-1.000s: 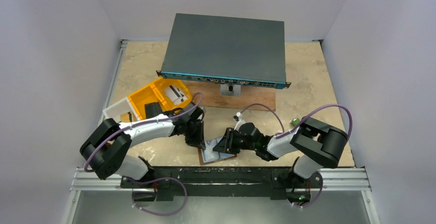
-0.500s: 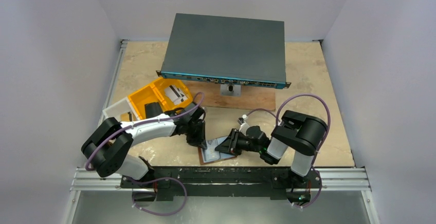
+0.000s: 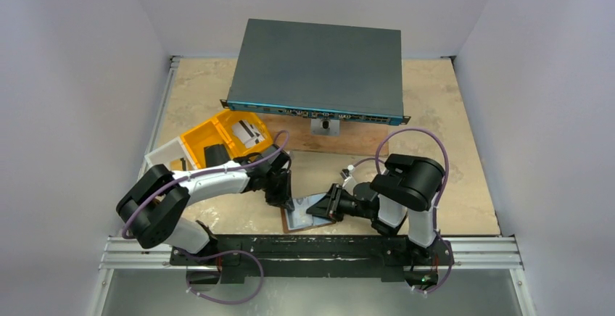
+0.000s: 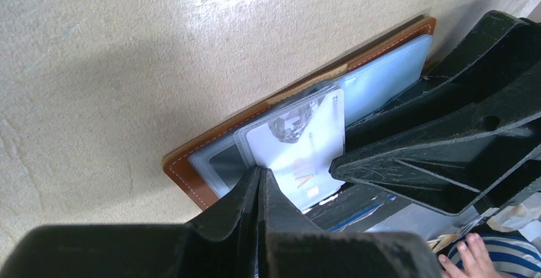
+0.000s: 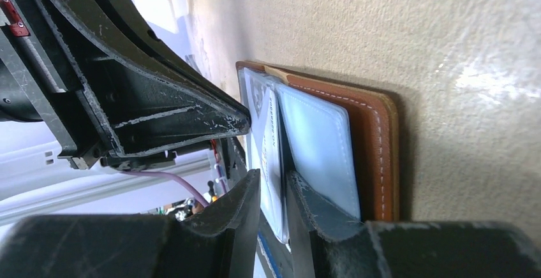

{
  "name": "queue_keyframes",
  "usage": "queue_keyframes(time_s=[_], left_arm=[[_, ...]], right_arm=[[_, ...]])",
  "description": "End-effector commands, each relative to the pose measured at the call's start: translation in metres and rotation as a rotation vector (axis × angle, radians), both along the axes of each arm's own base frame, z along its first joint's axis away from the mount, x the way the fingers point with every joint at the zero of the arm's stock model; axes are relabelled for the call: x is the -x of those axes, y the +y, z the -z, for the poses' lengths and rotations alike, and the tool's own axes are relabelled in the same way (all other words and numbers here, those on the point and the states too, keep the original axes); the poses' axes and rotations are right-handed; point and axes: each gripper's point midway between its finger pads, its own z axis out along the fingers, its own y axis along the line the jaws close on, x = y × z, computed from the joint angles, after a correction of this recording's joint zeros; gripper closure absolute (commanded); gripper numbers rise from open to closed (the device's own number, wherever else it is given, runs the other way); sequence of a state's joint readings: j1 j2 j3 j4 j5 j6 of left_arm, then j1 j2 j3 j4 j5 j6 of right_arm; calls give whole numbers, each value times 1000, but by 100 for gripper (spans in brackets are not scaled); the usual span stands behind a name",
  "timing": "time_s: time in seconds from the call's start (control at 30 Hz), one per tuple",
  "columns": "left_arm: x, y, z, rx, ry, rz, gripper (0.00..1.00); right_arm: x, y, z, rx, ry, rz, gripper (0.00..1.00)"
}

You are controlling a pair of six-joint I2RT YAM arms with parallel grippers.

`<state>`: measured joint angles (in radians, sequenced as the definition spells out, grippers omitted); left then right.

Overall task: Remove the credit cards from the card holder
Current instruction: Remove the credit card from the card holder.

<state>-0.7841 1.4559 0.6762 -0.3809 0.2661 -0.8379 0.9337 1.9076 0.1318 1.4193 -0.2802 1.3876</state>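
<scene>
The brown card holder (image 3: 299, 221) lies open near the table's front edge, with pale blue clear pockets (image 5: 319, 144) inside. One pocket leaf stands up with a white-grey credit card (image 4: 303, 144) in it. My left gripper (image 4: 260, 175) is shut on the lower corner of that leaf. My right gripper (image 5: 274, 192) comes from the opposite side, its jaws part open around the card's (image 5: 265, 144) edge. In the top view the left gripper (image 3: 284, 198) and the right gripper (image 3: 326, 207) meet over the holder. More cards (image 3: 246, 132) lie in the yellow tray.
A yellow tray (image 3: 199, 140) and a clear box (image 3: 161, 158) stand at the left, close behind my left arm. A large grey network switch (image 3: 319, 69) sits on a wooden board (image 3: 362, 143) at the back. The table's front rail (image 3: 312, 247) is just below the holder.
The right arm's elbow and upper links have swung left toward the centre while its gripper stayed at the card holder. The left arm has hardly moved.
</scene>
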Motion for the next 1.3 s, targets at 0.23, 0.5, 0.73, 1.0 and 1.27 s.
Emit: queue_keyframes(time_s=[0.23,0.5,0.73,1.0,1.27], left_arm=[[15,25,34,-134,39,-17,100],[15,34,36,-168,39,-35,100],[15,39,36,-182,37,-46,100],[14,43,36,-189,37,-51,100],[14,44,36,-188,37,-51,100]], right_arm=[[9,-16,10,-24,61,36,78],[9,-22,9,-41,67,60,78],[7,-26,6,-42,58,74,78],[3,-26,3,-43,42,85,80],[0,-31,6,17,19,97,83]])
